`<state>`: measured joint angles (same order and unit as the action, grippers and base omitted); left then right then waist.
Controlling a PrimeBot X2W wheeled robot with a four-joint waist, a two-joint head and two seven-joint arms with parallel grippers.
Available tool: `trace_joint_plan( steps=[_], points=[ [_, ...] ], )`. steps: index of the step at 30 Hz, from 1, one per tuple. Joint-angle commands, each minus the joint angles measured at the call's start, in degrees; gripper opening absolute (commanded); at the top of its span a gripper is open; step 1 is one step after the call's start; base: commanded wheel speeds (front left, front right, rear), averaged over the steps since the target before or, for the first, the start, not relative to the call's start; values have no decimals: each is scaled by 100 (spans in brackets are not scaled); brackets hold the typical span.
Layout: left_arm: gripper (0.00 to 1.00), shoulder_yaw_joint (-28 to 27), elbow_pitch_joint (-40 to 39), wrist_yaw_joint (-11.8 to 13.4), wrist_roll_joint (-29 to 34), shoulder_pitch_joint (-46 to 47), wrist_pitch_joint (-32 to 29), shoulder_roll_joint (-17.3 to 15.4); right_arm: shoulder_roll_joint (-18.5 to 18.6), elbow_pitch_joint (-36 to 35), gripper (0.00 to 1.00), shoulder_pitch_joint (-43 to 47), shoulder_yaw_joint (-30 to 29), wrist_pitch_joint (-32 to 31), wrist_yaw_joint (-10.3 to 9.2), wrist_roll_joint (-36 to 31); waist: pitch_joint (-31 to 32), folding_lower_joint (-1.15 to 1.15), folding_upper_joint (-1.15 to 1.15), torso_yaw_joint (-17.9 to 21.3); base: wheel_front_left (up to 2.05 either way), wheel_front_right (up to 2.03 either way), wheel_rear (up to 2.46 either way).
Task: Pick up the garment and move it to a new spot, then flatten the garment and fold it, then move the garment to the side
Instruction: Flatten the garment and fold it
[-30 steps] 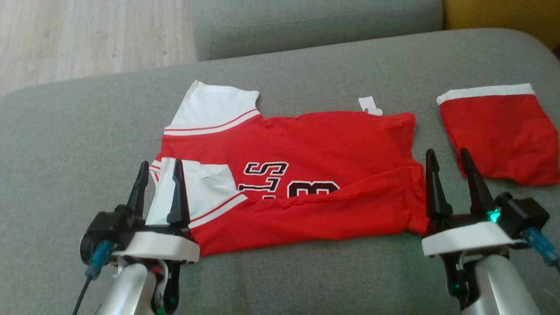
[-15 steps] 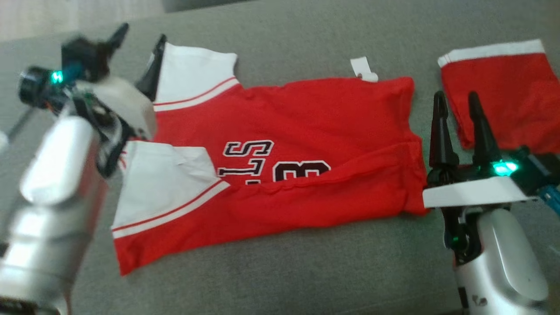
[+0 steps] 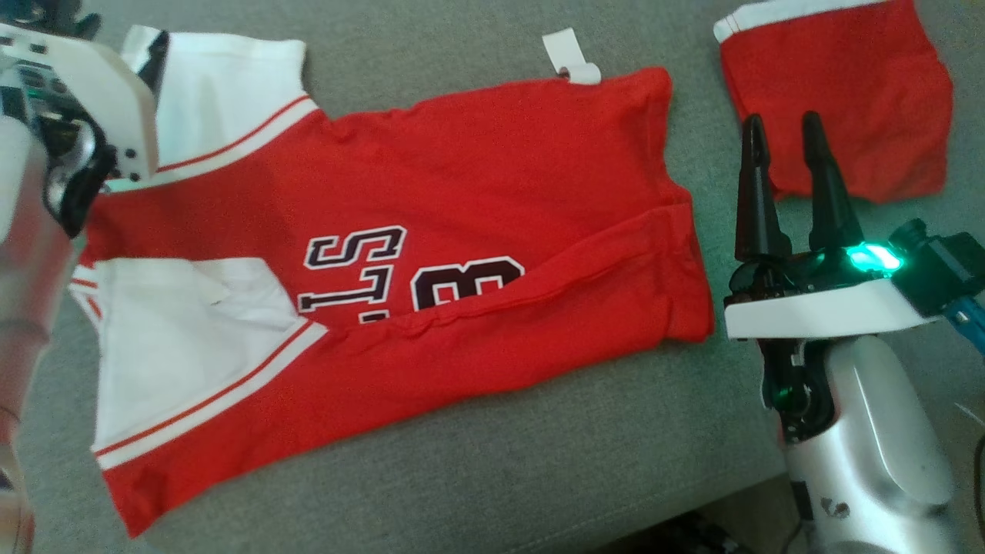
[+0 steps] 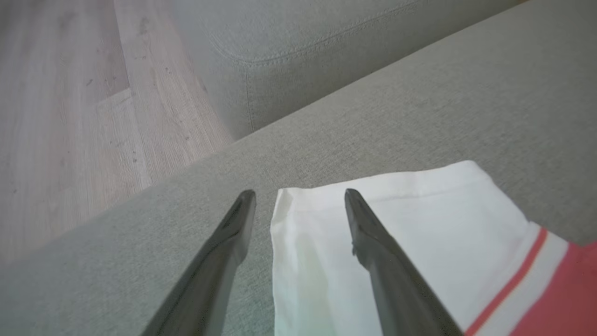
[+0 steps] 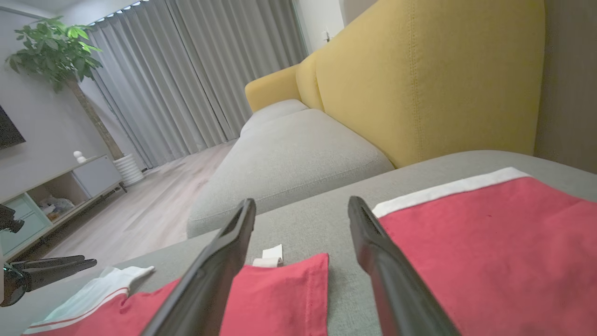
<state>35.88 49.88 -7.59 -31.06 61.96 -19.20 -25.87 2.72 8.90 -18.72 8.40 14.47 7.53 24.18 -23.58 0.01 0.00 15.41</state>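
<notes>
- Your left tool (image 4: 299, 193), fingers apart, straddles the corner of the white sleeve (image 4: 410, 219) on the jersey (image 3: 477, 177).
- Your right tool (image 3: 781, 118), fingers apart, sits between the jersey and a folded red cloth (image 3: 846, 92).

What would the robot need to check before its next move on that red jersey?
1. Left gripper open: ok.
2. Left gripper at the far white sleeve: ok, its fingers straddle the sleeve's edge.
3. Left fingers touching the cloth: cannot tell.
4. Right gripper open: ok.
5. Right gripper over the jersey: not ok, it hangs at the gap beside the red shorts.
6. Far sleeve folded in: not ok, it lies spread on the sofa cushion.
</notes>
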Motion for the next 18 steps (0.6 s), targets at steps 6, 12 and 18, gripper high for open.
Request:
trace_joint_plan(
  steps=[6, 12, 18],
  points=[
    [100, 164, 375, 11, -220, 546, -67, -427, 16, -261, 100, -145, 131, 52, -4, 136, -328, -1, 0, 218, 0, 0, 0],
    [100, 428, 709, 10, -450, 727, -21, -435, 16, -332, 100, -157, 126, 52, -4, 192, -464, -1, 0, 211, 0, 0, 0],
    [67, 735, 636, 10, -950, 705, -408, -303, 16, -353, 100, -182, 51, 52, -4, 146, -459, -1, 0, 141, 0, 0, 0]
  ],
)
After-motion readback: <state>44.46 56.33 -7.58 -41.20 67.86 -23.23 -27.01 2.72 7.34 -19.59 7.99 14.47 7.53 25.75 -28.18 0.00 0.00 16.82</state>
